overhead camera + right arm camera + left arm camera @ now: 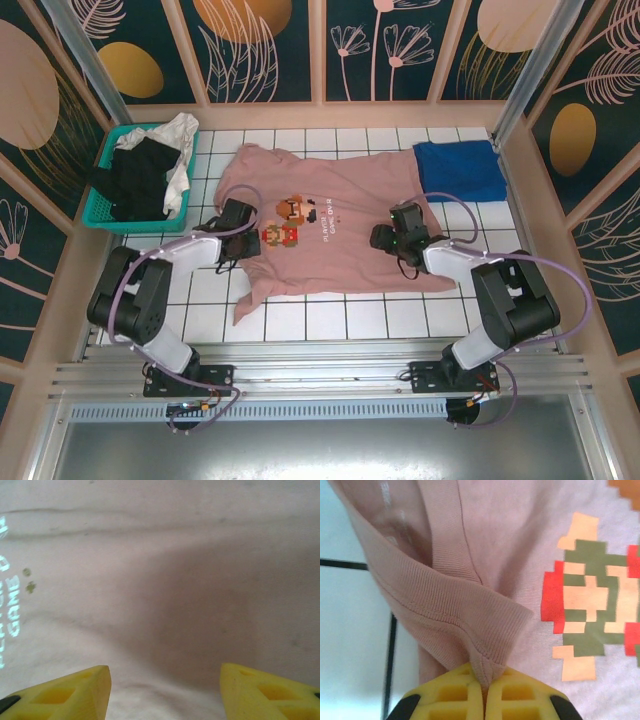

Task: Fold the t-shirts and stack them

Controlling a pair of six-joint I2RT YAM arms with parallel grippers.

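Top external: pink t-shirt (340, 255) spread flat, frame centre; left gripper (238, 232) at its left edge, right gripper (386, 237) over right half; blue t-shirt (458, 170) upper right.
Left wrist: left gripper (484, 689) clamped on raised ribbed pink fold, bottom centre.
Right wrist: right gripper (165, 690) parted wide, close over pink cloth.

The printed t-shirt (340, 272) lies spread across the middle of the desk (330, 320). A folded t-shirt (460, 170) lies at the far right corner, just behind the printed one's right end. A basket (100, 212) sits at the far left corner, with loose garments (140, 180) in it. The left hand (232, 225) (484, 680) pinches the printed t-shirt's left edge, just left of the print. The right hand (385, 238) (165, 680), jaws apart, is over the cloth to the right of the print.
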